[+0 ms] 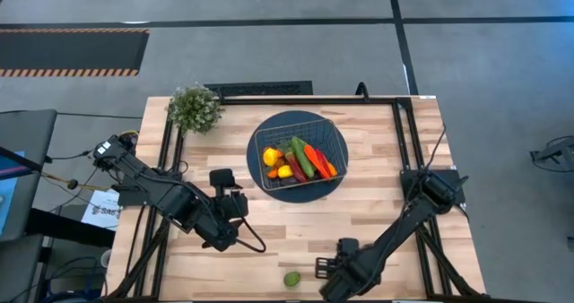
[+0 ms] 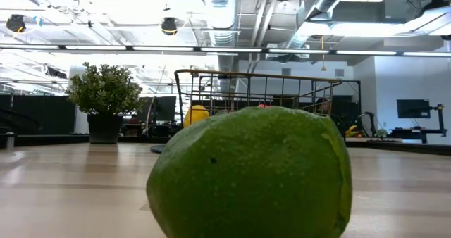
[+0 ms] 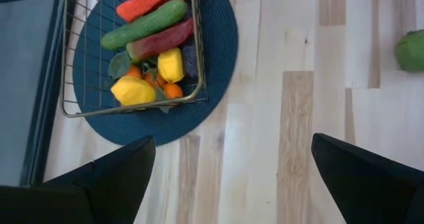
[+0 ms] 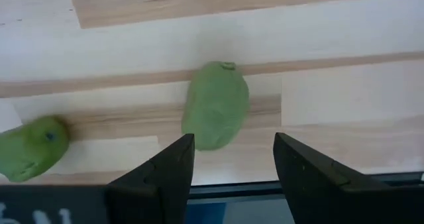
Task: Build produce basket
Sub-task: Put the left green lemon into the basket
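Observation:
The wire basket (image 1: 300, 148) sits on a dark blue round disc (image 1: 269, 188) at the table's middle. It holds the produce (image 1: 299, 160): lemons, a cucumber, red and orange peppers, also seen in the left wrist view (image 3: 149, 45). A green lime (image 1: 292, 279) lies on the wood near the near edge and fills the low view (image 2: 250, 174). In the right wrist view a second lime (image 4: 215, 111) lies just ahead of my open right gripper (image 4: 233, 144), its near end between the fingertips. Whether a finger touches it cannot be told. My left gripper (image 3: 232, 151) is open and empty, left of the basket.
A bushy potted plant (image 1: 194, 108) stands at the table's far left corner. Dark frame rails (image 1: 399, 133) run along the table's sides. Bare wood lies between the basket and the near edge.

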Robot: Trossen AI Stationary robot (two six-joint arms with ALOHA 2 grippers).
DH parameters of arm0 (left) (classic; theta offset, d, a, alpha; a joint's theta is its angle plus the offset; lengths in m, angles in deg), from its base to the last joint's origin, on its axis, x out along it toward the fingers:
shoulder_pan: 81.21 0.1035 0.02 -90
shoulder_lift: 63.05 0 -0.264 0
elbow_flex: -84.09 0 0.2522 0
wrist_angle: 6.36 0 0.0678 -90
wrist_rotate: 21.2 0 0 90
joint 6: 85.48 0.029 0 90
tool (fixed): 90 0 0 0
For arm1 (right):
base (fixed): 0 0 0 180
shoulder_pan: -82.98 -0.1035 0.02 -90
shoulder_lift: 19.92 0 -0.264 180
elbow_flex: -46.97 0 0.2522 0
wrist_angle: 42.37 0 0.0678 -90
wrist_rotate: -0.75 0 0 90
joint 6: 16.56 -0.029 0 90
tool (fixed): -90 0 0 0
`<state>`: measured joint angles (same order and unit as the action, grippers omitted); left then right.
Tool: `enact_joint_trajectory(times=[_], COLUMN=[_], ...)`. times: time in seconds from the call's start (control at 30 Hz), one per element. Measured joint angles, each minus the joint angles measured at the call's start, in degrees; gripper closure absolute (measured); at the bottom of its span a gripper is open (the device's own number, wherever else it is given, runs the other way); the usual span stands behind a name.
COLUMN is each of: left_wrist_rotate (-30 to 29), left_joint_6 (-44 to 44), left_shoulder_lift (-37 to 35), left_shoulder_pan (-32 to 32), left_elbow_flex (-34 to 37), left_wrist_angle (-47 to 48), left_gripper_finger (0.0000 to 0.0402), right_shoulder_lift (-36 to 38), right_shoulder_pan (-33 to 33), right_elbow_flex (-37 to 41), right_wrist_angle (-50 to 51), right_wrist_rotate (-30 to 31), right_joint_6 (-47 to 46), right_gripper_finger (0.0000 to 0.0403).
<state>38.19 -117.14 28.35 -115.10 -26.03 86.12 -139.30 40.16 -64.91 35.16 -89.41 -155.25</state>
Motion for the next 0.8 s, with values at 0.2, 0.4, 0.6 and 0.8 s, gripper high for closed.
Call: enact_joint_trajectory(times=[0.2, 0.4, 0.6, 0.8], left_wrist_rotate=[-0.1, -0.1, -0.1, 0.0], left_joint_6=[1.3, 2.0, 2.5, 2.7], left_shoulder_lift=[0.0, 0.0, 0.1, 0.1], left_shoulder_pan=[0.0, 0.0, 0.0, 0.0], left_elbow_flex=[0.0, 0.0, 0.0, 0.0], left_wrist_angle=[0.0, -0.1, -0.1, -0.1], left_gripper_finger=[0.0011, 0.0011, 0.0011, 0.0011], right_shoulder_lift=[-1.1, -3.9, -6.8, -8.9], right_shoulder_pan=[0.3, 1.5, 2.1, 2.6], right_elbow_flex=[0.0, 0.1, 0.0, -0.1], right_wrist_angle=[-0.4, -1.5, -4.8, -8.2], right_wrist_rotate=[0.3, 0.6, 0.7, -0.9], right_joint_6=[-1.4, -0.9, -0.3, 2.3], right_gripper_finger=[0.0176, 0.0176, 0.0177, 0.0198])
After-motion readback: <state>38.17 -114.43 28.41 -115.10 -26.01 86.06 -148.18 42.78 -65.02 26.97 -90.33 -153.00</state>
